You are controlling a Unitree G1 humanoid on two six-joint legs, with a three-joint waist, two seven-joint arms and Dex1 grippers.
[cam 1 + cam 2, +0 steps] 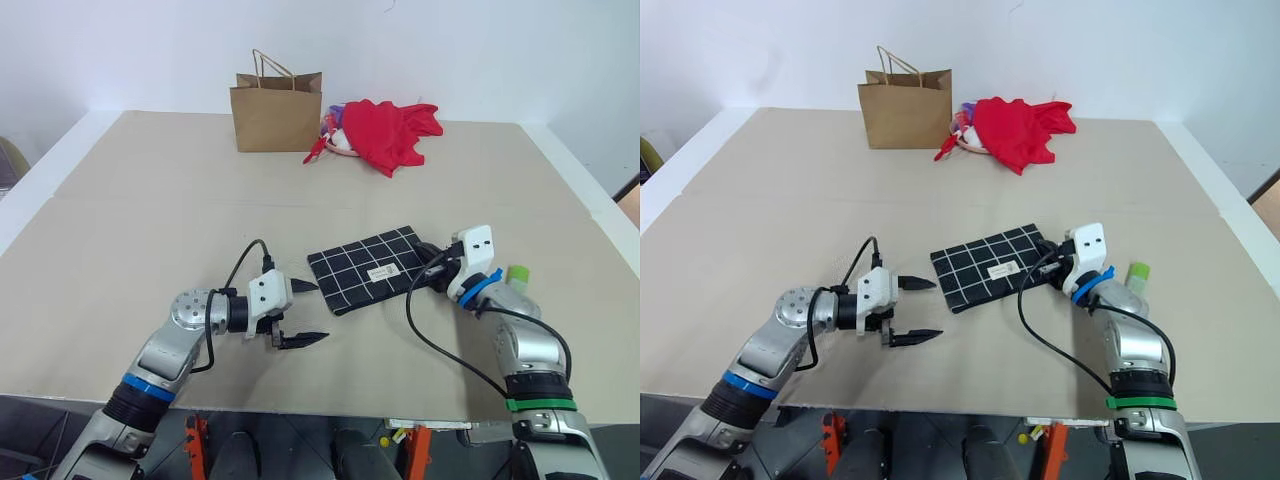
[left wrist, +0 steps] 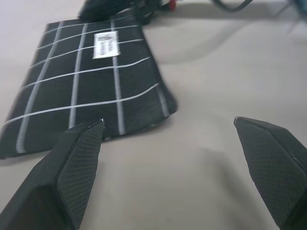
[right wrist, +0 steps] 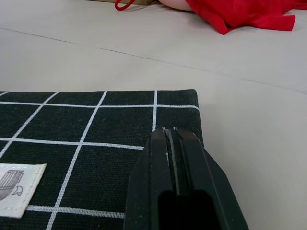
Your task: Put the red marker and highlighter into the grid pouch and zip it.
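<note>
**Near the table's front edge: soft pouch pinned, 2 pens still to load**

Toward the front edge of the table point(image 1: 120, 200), left of centre, the left gripper point(image 1: 302, 313) hangs just beside the pouch's left end with its 2 fingers spread wide and nothing between them. The grid pouch point(image 1: 365, 268) lies flat at the front centre, label up. It looks like thin, limp fabric: light, likely to slide on the smooth top and to buckle if pushed from one end, so it wants holding at both ends, by an edge or corner rather than the flat face.

At its right end the right gripper point(image 3: 171, 139) has its fingers pressed together on top of the pouch's corner; whether any fabric or the zip cord is caught between them I cannot tell. A speck of red shows beside that end in the left wrist view, possibly the red marker, but it is too small to be sure.

Further right, near the right edge, the highlighter point(image 1: 517, 272) peeks out from behind the right arm. Hard, smooth plastic, it should be pinched across the middle of its barrel.

At the back edge stand a paper bag point(image 1: 276, 112) and a red cloth point(image 1: 388, 130).
</note>
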